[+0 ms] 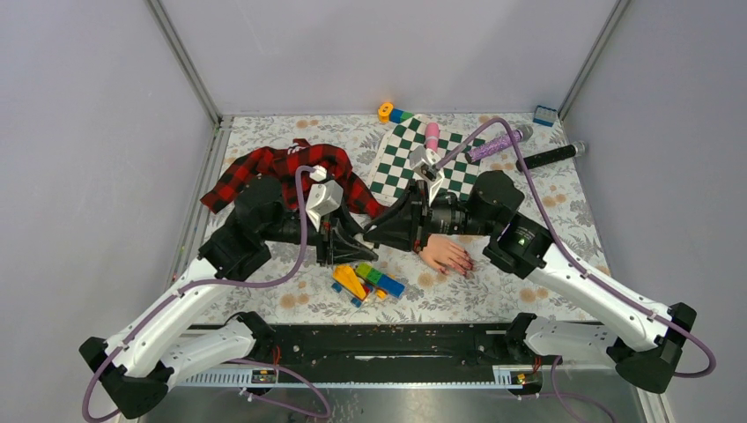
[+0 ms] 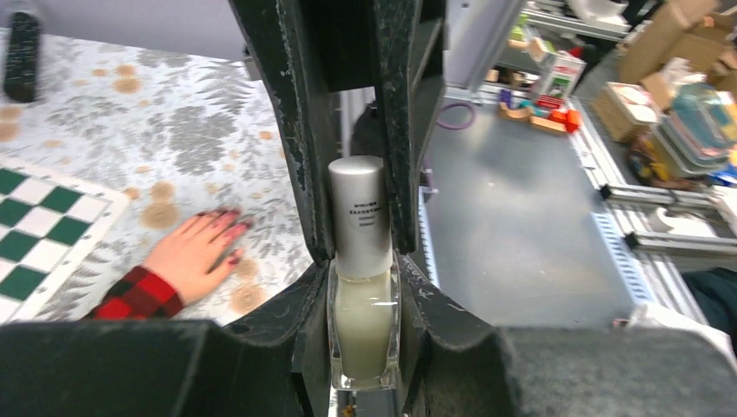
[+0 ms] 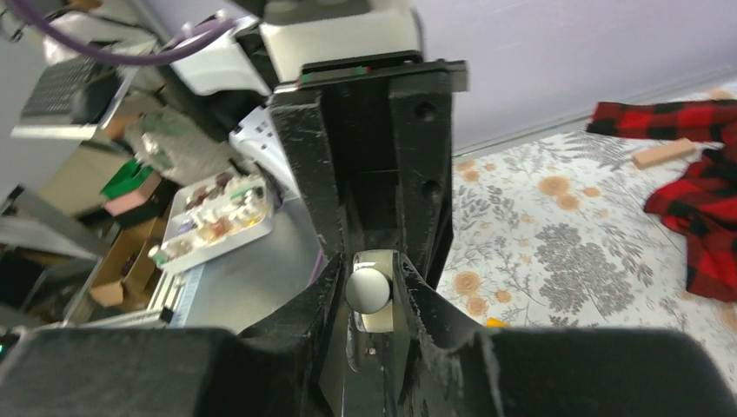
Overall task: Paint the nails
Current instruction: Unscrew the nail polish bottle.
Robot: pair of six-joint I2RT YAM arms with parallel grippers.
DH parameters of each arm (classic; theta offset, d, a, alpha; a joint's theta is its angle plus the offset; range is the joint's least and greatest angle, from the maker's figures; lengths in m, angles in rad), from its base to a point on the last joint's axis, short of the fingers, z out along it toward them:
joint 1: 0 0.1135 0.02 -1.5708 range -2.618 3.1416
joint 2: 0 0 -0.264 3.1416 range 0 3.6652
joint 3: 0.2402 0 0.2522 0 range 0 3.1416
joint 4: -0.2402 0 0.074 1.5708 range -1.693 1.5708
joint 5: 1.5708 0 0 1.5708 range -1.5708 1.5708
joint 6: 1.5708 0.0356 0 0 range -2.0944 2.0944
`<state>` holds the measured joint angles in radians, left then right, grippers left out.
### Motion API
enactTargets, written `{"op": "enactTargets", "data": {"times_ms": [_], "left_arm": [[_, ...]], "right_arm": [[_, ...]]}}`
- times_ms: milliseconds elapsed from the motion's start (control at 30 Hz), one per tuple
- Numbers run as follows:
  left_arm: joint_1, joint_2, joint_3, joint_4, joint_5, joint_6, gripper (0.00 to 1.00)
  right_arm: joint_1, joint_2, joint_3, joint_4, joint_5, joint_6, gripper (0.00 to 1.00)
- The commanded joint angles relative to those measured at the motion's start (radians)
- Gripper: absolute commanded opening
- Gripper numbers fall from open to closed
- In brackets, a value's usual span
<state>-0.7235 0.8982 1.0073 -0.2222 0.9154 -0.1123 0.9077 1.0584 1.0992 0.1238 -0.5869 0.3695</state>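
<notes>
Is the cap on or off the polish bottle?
On. The silver cylindrical cap sits seated on the small clear glass bottle of pale polish; no gap or brush shows between them.

The place is a robotics lab test cell. Plain grey wall panels (image 1: 379,53) set in aluminium posts (image 1: 187,66) box in a worktop (image 1: 573,220) covered with a floral cloth. Two white-and-black robot arms (image 1: 167,322) are bolted to a black base rail (image 1: 388,339) at its near edge, and purple cables (image 1: 304,220) run along them. Beyond the worktop, the wrist views show aluminium framing (image 2: 669,195), stacked cardboard boxes (image 2: 652,48) and a tray of small items (image 3: 217,217).
</notes>
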Motion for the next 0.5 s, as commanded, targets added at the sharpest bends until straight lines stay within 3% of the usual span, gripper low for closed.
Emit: {"op": "enactTargets", "data": {"times_ms": [0,267,467], "left_arm": [[-0.016,0.006,-0.013,0.124,0.209,-0.029,0.00],[-0.016,0.031,-0.007,0.135,0.262,-0.051,0.00],[-0.014,0.050,-0.003,0.111,0.227,-0.040,0.00]], "right_arm": [[0.003,-0.008,0.076,0.146,-0.257,-0.015,0.00],[0.004,-0.002,0.122,0.149,-0.387,-0.023,0.00],[0.003,0.024,0.155,0.141,-0.415,-0.014,0.00]]}}
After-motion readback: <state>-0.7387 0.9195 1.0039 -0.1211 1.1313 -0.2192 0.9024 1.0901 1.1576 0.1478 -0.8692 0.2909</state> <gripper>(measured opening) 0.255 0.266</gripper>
